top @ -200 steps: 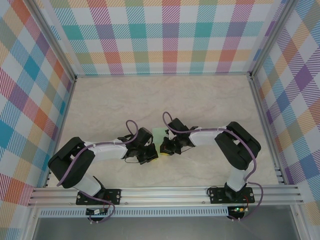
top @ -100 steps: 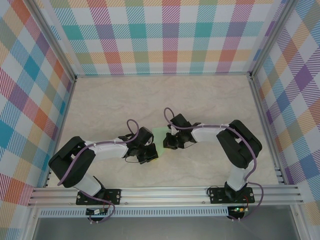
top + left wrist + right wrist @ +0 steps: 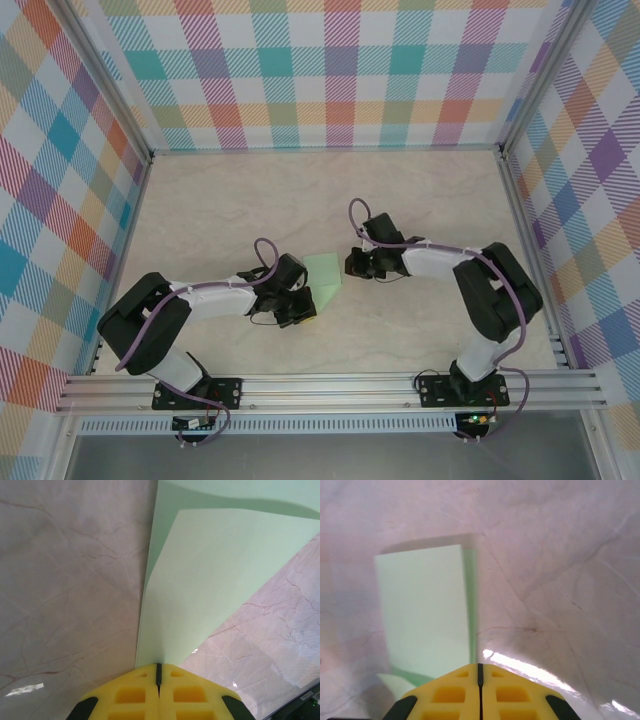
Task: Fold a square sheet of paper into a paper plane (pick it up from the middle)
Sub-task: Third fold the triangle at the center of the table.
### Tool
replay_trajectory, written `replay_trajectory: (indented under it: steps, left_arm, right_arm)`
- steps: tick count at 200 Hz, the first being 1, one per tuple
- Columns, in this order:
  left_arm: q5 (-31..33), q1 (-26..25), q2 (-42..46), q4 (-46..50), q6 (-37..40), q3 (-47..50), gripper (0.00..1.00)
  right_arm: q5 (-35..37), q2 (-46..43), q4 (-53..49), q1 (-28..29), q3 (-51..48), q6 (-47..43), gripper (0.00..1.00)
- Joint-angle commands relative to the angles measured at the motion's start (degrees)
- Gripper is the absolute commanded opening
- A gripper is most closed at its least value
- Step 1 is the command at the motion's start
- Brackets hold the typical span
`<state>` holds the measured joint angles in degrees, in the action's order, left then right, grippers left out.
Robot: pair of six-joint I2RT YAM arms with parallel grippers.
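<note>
Overall, one work cell, contents listed by size.

1. Enclosure walls (image 3: 330, 70): plaid panels in teal, orange, purple and pink on three sides, held in aluminium uprights.
2. Table (image 3: 250, 200): pale marble-look surface, glossy, with highlights in both wrist views.
3. Frame rail (image 3: 330, 385): aluminium extrusion along the near edge, carrying both arm bases.
4. Right arm (image 3: 440, 262): black and white links, elbow out to the right, forearm reaching left toward the table's middle.
5. Left arm (image 3: 210, 298): same build, elbow out to the left, forearm reaching right and lying low over the table.
6. Sheet of paper (image 3: 325, 278): pale mint green, near the table's middle, between the two wrists. It is folded, not flat. The left wrist view (image 3: 210, 580) shows a lighter flap lying over a darker layer, narrowing toward the fingers. The right wrist view (image 3: 422, 605) shows an upright-looking panel with a darker fold along its right edge.
7. Left gripper (image 3: 159, 666): yellow fingers pressed together, with the narrow near end of the sheet running into the seam between them; clamped on the paper. Seen from above at (image 3: 303, 312).
8. Right gripper (image 3: 480, 666): yellow fingers closed, nothing between them, just beside the sheet's right side (image 3: 352, 266).
9. Cables (image 3: 262, 250): purple loops arching over each wrist.
</note>
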<state>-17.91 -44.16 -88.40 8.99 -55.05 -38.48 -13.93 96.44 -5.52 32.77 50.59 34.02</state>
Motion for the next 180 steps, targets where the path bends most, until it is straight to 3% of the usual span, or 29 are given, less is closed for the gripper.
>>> replay_trajectory:
  steps: [1, 91, 144, 180]
  left_arm:
    - [3.6, -0.6, -2.6, 8.8, 0.9, 1.5, 0.04]
    - [3.8, -0.5, -2.8, 9.5, 1.1, 0.7, 0.04]
    - [3.7, -0.6, -2.8, 9.8, 1.1, 0.8, 0.04]
    - [3.6, -0.5, -2.6, 10.1, 1.1, 1.1, 0.04]
  right_arm:
    - [-0.4, -5.3, 0.7, 2.7, -1.8, 0.7, 0.07]
    - [-6.1, 3.2, 4.7, 11.5, -0.2, 7.0, 0.07]
    - [-2.6, 6.4, 1.8, 10.8, 0.6, 5.4, 0.05]
    - [0.1, 6.8, 1.2, 5.9, -0.4, 3.6, 0.05]
